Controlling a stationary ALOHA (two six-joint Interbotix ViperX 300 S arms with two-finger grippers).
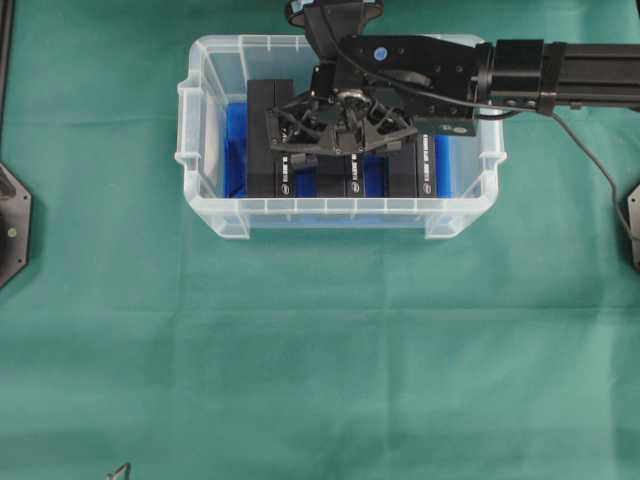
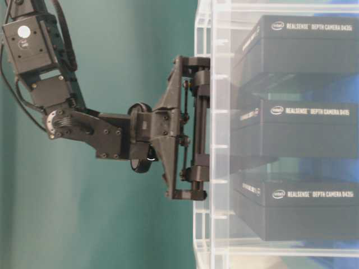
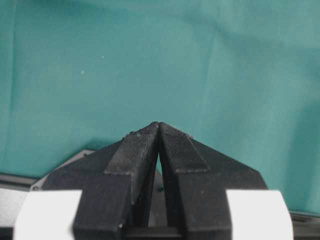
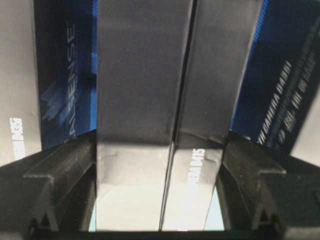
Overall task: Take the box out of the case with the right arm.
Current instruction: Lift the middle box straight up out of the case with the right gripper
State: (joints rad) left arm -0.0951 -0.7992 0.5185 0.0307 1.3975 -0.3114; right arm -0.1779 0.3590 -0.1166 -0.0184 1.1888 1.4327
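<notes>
Right now our right gripper (image 1: pixel 338 133) is down inside the case (image 1: pixel 205 150), straddling the middle box (image 4: pixel 145 100). In the wrist view its fingers (image 4: pixel 65 170) stand at each side of the box, touching or just beside it, so we judge them closed onto it at box width, not yet lifted. Box's long axis runs away from the claw, far wall to near wall of the bin, w/ more boxes just beside it on both sides. It's a slim black carton w/ white print, standing on blue cloth. Left gripper (image 3: pixel 159 131) sits pinched together, well away; right arm is much nearer.
</notes>
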